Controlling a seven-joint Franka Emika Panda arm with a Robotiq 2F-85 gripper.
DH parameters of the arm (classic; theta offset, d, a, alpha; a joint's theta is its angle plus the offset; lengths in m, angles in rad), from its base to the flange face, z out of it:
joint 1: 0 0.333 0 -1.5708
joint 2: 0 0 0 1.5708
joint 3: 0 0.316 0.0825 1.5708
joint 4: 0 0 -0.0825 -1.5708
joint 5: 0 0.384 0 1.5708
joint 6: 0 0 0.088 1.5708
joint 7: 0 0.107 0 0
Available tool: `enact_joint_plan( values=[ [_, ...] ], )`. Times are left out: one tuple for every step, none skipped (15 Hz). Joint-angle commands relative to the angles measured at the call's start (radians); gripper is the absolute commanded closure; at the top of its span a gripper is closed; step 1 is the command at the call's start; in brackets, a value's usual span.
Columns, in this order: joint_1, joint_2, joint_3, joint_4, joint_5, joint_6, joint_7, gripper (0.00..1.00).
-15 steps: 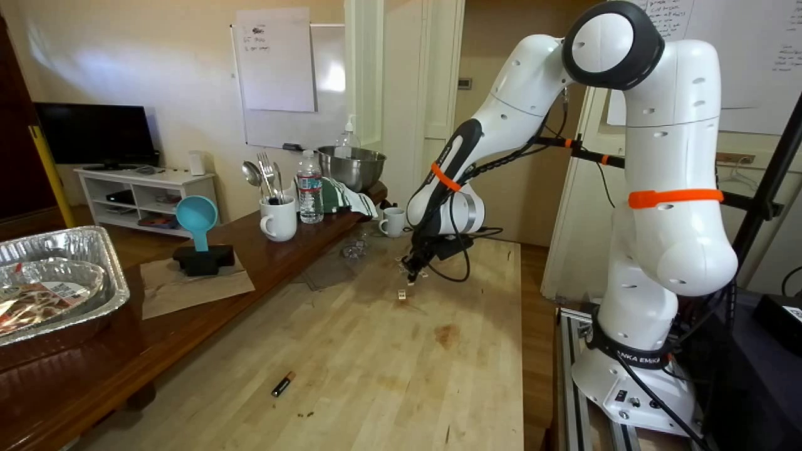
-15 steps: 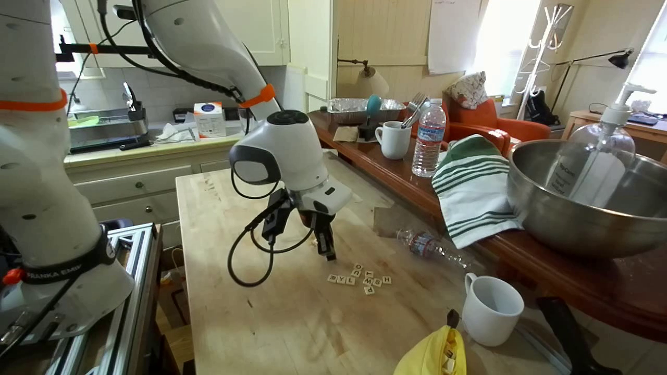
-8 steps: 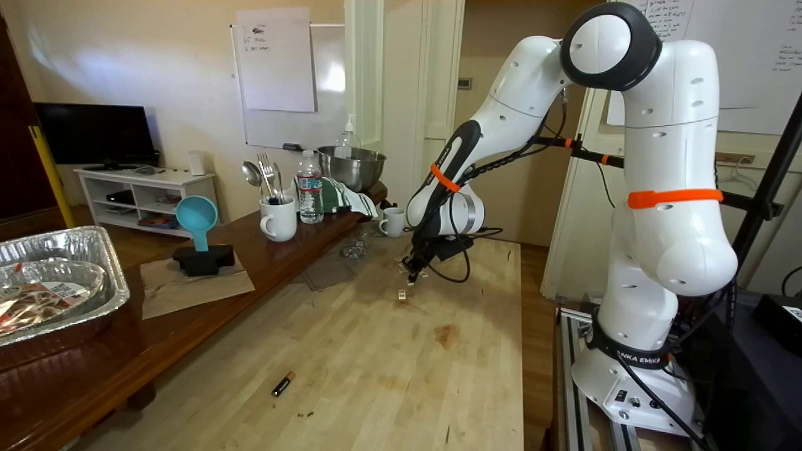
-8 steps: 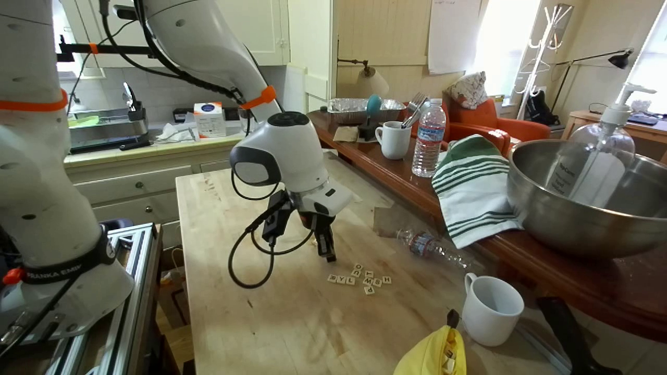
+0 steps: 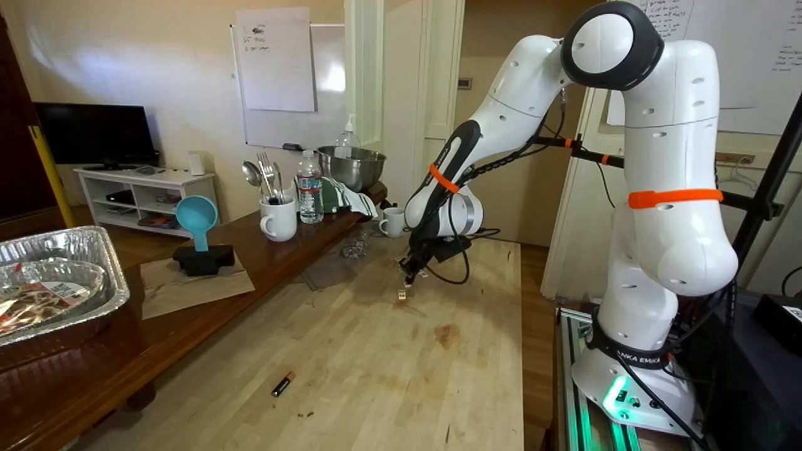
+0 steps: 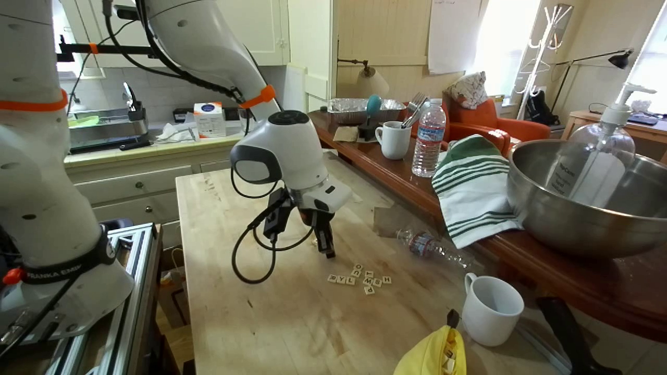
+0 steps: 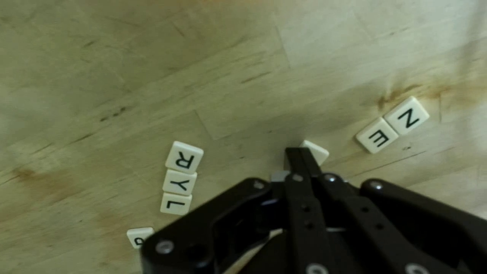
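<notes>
Cream tile (image 7: 317,152), visible corner plain, partly covered by closed jaws. Only in an exterior view: yellow pouch (image 6: 428,355), near right.

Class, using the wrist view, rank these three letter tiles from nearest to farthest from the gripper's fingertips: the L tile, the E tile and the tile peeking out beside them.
1. The peeking tile: beside the gripper, which partly hides it.
2. The E tile: to the right in the view, lying clear.
3. The L tile: lower left in the view.
</notes>
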Motion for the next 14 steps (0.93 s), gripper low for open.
enact_joint_plan(
  values=[
    [0.014,0.02,0.006,0.001,0.005,-0.03,0.031,1.0],
    [0.015,0.021,0.007,0.002,0.007,-0.028,0.035,1.0],
    [0.014,0.02,0.011,0.003,0.012,-0.028,0.037,1.0],
    [0.014,0.019,0.014,0.003,0.016,-0.032,0.043,1.0],
    [0.014,0.02,0.016,0.004,0.018,-0.032,0.048,1.0],
    [0.015,0.019,0.018,0.004,0.02,-0.035,0.055,1.0],
    [0.016,0.019,0.02,0.004,0.021,-0.034,0.062,1.0],
    [0.016,0.019,0.022,0.004,0.022,-0.035,0.07,1.0],
    [0.016,0.019,0.024,0.005,0.021,-0.036,0.076,1.0],
    [0.017,0.02,0.025,0.005,0.022,-0.035,0.085,1.0],
    [0.017,0.019,0.027,0.005,0.022,-0.036,0.092,1.0],
    [0.017,0.019,0.029,0.005,0.023,-0.035,0.1,1.0],
    [0.017,0.019,0.031,0.005,0.023,-0.036,0.108,1.0],
    [0.015,0.018,0.035,0.006,0.026,-0.037,0.117,1.0]
  ],
)
